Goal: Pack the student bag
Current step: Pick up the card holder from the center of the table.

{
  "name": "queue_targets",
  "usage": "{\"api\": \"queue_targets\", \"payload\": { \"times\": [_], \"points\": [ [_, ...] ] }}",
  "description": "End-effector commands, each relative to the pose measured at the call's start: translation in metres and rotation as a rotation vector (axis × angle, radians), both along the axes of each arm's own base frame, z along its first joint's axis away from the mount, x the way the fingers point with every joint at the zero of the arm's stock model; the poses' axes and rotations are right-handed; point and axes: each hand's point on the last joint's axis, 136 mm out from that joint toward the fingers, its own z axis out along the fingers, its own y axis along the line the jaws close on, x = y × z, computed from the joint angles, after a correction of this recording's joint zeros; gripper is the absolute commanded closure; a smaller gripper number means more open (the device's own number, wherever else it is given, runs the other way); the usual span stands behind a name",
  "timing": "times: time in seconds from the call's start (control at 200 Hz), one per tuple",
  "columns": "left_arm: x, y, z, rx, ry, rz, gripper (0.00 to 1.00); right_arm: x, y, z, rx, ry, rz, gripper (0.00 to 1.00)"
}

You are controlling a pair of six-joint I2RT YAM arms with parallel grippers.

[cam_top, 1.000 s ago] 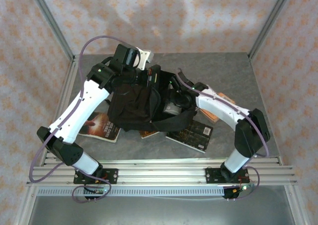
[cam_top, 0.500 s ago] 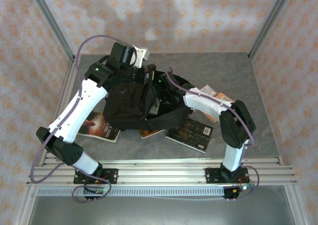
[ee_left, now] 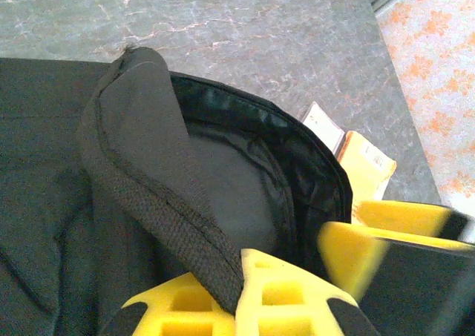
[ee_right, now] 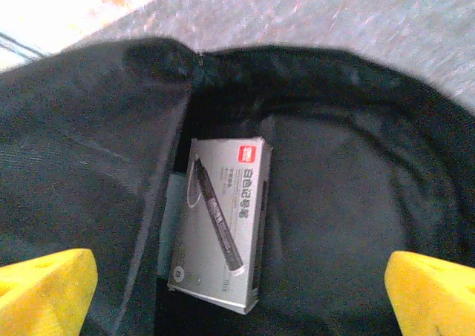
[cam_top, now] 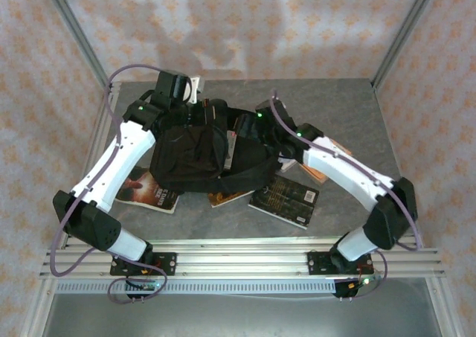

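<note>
My left gripper (ee_left: 237, 295) was clenched on the student bag (cam_top: 190, 155). A strip of its black woven rim was pinched between my yellow fingers (ee_left: 256, 265), and the fabric was drawn up into a ridge beside the opening. The bag lay in the middle of the grey table (cam_top: 335, 103), between my two arms and a little toward the far side. Its mouth gaped toward the right.

My right gripper (ee_right: 237, 291) was released, its jaws spread wide. The two yellow tips sat at the near corners of my wrist view and touched nothing. They faced straight into the open mouth of the bag. Inside, on the dark lining, lay a flat silver box (ee_right: 219, 221) with a marker pen printed on its lid. It was tilted slightly and rested against the left wall of the compartment.

Several books lay around the bag:
- A dark reddish book (cam_top: 149, 188) stuck out from under its near left side.
- An orange book (cam_top: 227, 198) showed at its near edge.
- A black book (cam_top: 286, 198) lay flat on the near right, just beside the bag.
- A further book (cam_top: 327, 169) was partly covered by my right forearm.
</note>
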Motion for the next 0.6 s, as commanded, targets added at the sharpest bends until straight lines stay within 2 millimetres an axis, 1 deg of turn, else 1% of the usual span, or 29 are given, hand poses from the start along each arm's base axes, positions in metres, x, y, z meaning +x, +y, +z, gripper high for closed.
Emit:
{"api": "queue_targets", "payload": {
  "times": [0.0, 0.095, 0.165, 0.24, 0.305, 0.43, 0.525, 0.56, 0.595],
  "points": [
    [0.011, 0.008, 0.017, -0.033, -0.085, 0.062, 1.0, -0.012, -0.044, -0.011, -0.195, -0.015, -0.04, 0.0],
    [0.011, 0.009, 0.007, -0.026, -0.072, 0.07, 1.0, -0.022, -0.067, -0.017, -0.259, -0.004, -0.072, 0.01],
    [0.012, 0.01, 0.006, -0.026, -0.076, 0.078, 1.0, -0.026, -0.093, -0.026, -0.31, 0.021, -0.147, 0.05],
    [0.013, 0.015, 0.008, -0.016, -0.089, 0.102, 1.0, -0.031, -0.121, -0.04, -0.336, 0.083, -0.237, 0.08],
    [0.014, 0.023, 0.016, -0.02, -0.116, 0.137, 1.0, -0.034, -0.141, -0.053, -0.347, 0.137, -0.307, 0.12],
    [0.016, 0.043, 0.034, -0.042, -0.18, 0.218, 1.0, -0.037, -0.17, -0.077, -0.326, 0.231, -0.396, 0.15],
    [0.017, 0.048, 0.041, -0.039, -0.194, 0.234, 1.0, -0.037, -0.194, -0.091, -0.32, 0.28, -0.487, 0.16],
    [0.018, 0.048, 0.042, -0.042, -0.194, 0.233, 1.0, -0.037, -0.199, -0.097, -0.297, 0.302, -0.502, 0.17],
    [0.02, 0.049, 0.044, -0.048, -0.201, 0.24, 1.0, -0.035, -0.198, -0.104, -0.26, 0.321, -0.495, 0.18]
  ]
}}
